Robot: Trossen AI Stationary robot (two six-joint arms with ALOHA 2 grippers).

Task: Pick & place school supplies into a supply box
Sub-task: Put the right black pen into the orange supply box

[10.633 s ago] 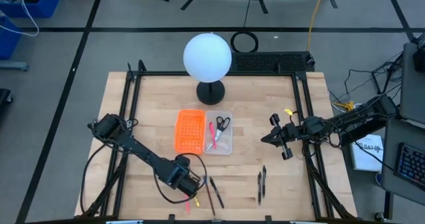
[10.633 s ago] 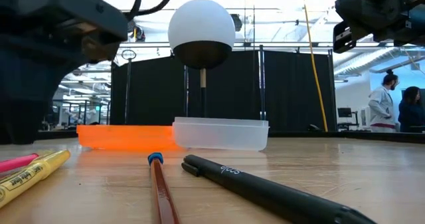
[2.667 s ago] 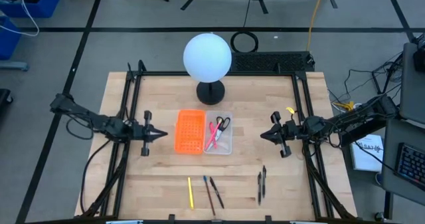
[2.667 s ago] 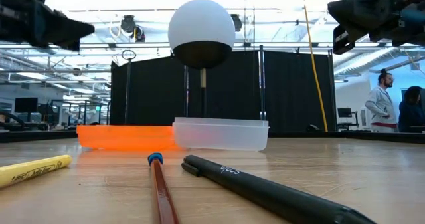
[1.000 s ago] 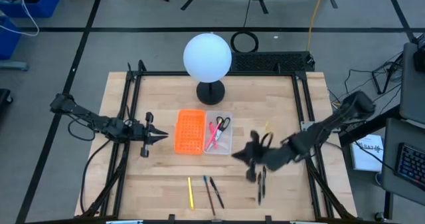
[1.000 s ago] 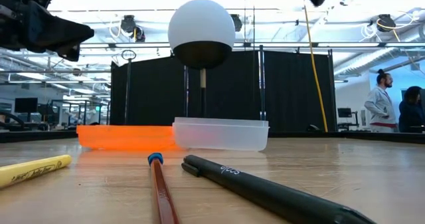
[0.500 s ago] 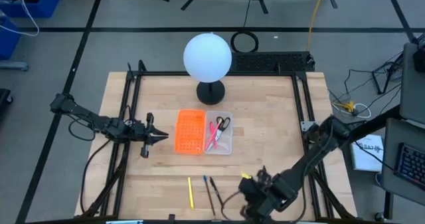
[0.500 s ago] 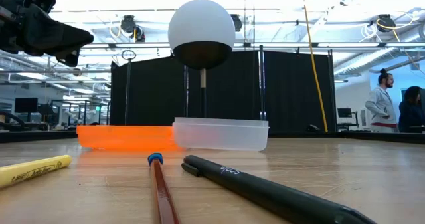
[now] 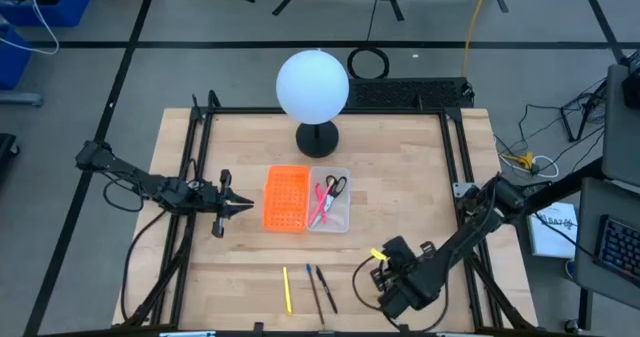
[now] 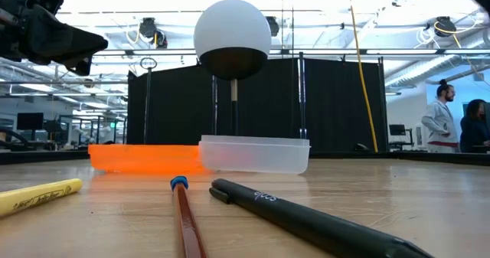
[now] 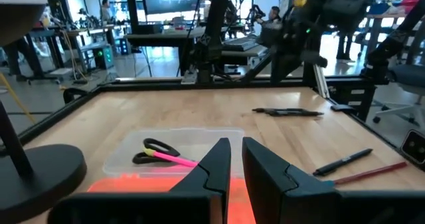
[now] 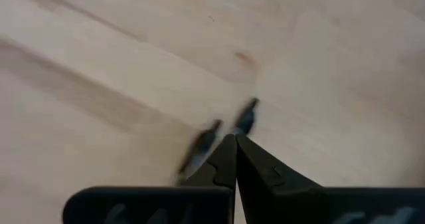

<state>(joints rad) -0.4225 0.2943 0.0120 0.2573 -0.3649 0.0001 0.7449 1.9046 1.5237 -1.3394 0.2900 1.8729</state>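
Right gripper (image 9: 385,282): low over the table's near edge, right of centre; fingers (image 12: 226,159) pressed together, nothing between them, tips directly above two dark pens (image 12: 226,127) lying side by side on the wood.

Left gripper (image 9: 243,206): raised at the table's left, aimed at the orange tray (image 9: 285,198); fingers nearly closed, empty.

Supply box (image 9: 330,199): table centre, touching the orange tray's right side, long axis near-to-far. Contents: scissors (image 9: 335,185), two pink pens (image 9: 320,203).

Near edge: yellow pen (image 9: 286,290), brown pencil (image 9: 313,291), black pen (image 9: 326,288), all lying roughly near-to-far.
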